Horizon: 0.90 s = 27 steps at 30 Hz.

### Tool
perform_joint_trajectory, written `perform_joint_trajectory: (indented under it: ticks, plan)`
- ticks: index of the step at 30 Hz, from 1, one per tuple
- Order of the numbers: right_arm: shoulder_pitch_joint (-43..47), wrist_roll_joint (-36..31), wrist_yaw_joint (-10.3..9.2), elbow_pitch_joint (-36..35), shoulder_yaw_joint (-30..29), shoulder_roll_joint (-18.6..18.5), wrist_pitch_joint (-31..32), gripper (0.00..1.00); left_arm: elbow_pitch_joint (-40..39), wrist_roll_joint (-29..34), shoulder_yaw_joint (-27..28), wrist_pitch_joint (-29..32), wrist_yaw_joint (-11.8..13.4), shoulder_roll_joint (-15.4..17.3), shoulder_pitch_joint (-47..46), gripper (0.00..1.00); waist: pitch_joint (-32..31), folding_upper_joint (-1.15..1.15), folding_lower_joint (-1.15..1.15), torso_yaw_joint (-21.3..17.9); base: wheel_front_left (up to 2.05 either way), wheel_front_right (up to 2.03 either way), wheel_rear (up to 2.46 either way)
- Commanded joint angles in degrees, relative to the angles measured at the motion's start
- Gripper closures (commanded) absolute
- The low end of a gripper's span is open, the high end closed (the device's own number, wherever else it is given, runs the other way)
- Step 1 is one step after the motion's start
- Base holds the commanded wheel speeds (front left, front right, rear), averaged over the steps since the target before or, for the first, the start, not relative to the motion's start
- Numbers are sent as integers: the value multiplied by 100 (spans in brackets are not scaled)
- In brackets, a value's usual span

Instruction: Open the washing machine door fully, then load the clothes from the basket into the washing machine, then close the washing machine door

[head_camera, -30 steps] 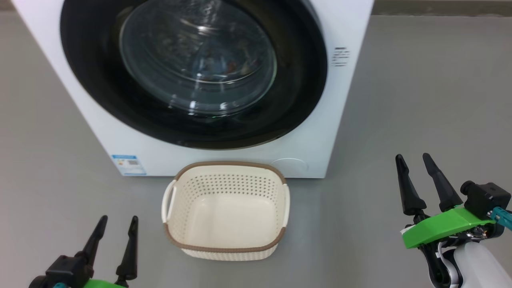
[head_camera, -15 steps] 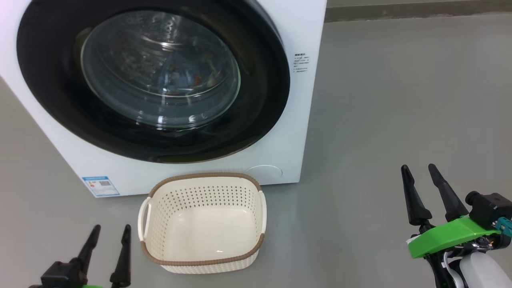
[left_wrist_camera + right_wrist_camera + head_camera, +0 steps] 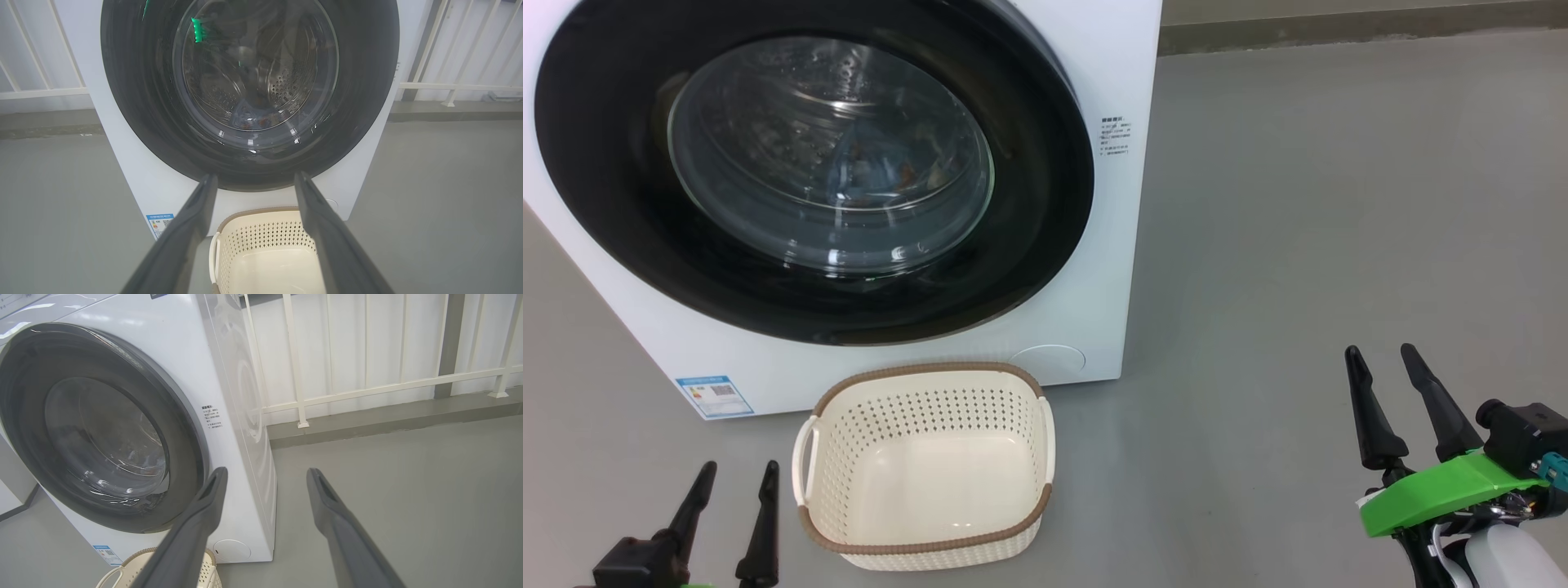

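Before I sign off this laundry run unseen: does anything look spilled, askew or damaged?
Nothing stands out. The washing machine door sits shut, and the empty basket stands upright on the grey floor before it.

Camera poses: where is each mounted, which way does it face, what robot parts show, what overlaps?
Head view: on the head, looking forward and down at the closed washing machine door and empty basket; left end effector lower left, right end effector lower right, both open.
Left wrist view: on the left wrist, facing the door squarely, basket at bottom; its own fingers.
Right wrist view: on the right wrist, seeing the door at an angle, railing beyond; own fingers.
Shared: door and basket in all three.
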Motion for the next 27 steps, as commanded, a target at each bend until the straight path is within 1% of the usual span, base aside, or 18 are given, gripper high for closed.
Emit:
perform_joint_trajectory:
  ticks: [1, 15, 27]
  plan:
    - [9, -85, 0, -152, 96, -103, -28, 0, -169, 85, 219, -38, -12, 124, -81, 0, -11, 0, 0, 0, 0, 0, 0]
    - [46, -104, 0, -174, 146, -113, -28, 0, -134, 110, 279, -38, -12, 102, -33, 0, -55, 0, 0, -18, 0, 0, 0]
    - [35, -131, 0, -229, 198, -98, -28, 0, -139, 313, 488, -38, -12, 46, -18, 0, -66, 0, 0, -62, 0, 0, 0]
